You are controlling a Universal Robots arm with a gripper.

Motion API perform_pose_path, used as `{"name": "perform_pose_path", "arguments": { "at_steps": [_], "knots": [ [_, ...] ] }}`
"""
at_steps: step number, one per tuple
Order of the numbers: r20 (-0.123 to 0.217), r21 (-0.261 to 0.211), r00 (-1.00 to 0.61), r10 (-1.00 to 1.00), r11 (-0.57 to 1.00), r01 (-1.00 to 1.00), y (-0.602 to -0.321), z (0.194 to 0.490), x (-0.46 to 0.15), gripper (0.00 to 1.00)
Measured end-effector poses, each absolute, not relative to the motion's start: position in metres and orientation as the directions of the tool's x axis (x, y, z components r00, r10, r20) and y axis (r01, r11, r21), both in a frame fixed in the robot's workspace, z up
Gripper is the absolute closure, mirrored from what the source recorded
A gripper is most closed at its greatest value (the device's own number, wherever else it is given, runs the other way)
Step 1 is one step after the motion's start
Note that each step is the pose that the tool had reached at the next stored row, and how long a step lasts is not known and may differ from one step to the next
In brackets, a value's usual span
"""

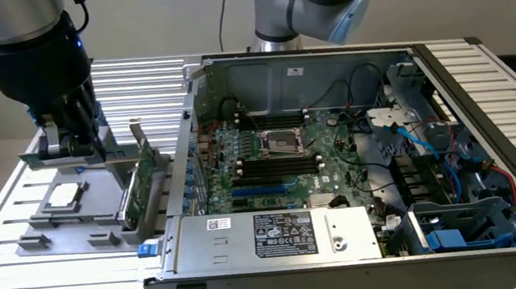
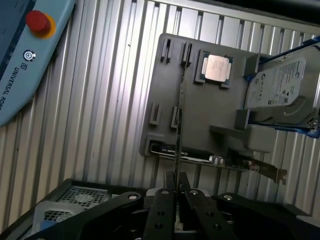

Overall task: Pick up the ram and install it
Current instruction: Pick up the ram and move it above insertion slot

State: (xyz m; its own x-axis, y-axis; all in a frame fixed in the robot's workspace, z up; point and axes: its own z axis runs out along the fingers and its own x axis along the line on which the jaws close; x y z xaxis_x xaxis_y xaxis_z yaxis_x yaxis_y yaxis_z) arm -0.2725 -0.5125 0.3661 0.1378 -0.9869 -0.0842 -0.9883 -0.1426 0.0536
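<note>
The ram [image 2: 179, 125] shows edge-on as a thin dark strip running out from between my fingers over the grey fixture tray [image 2: 165, 90]. My gripper [image 2: 175, 192] is shut on its near end, one black finger [image 2: 161, 202] on each side. In the exterior view, my gripper [image 1: 70, 145] hangs over the back of that tray [image 1: 59, 234], at the exterior view's left of the open computer case [image 1: 326, 60]. The black memory slots [image 1: 279, 164] lie on the motherboard inside the case, well away from the gripper.
On the tray sit a CPU [image 2: 217, 67], a hard drive [image 2: 280, 90] and a green expansion card with a metal bracket [image 1: 139, 184]. A teach pendant with a red stop button [image 2: 37, 22] lies on the slatted table. A power supply [image 1: 277, 235] fills the case's front.
</note>
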Motion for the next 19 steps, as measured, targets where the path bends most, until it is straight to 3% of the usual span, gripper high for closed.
{"name": "perform_pose_path", "arguments": {
  "at_steps": [19],
  "knots": [
    [-0.112, 0.059, 0.164, -0.980, -0.171, -0.983, -0.512, 0.366, -0.215, 0.86]
  ]
}}
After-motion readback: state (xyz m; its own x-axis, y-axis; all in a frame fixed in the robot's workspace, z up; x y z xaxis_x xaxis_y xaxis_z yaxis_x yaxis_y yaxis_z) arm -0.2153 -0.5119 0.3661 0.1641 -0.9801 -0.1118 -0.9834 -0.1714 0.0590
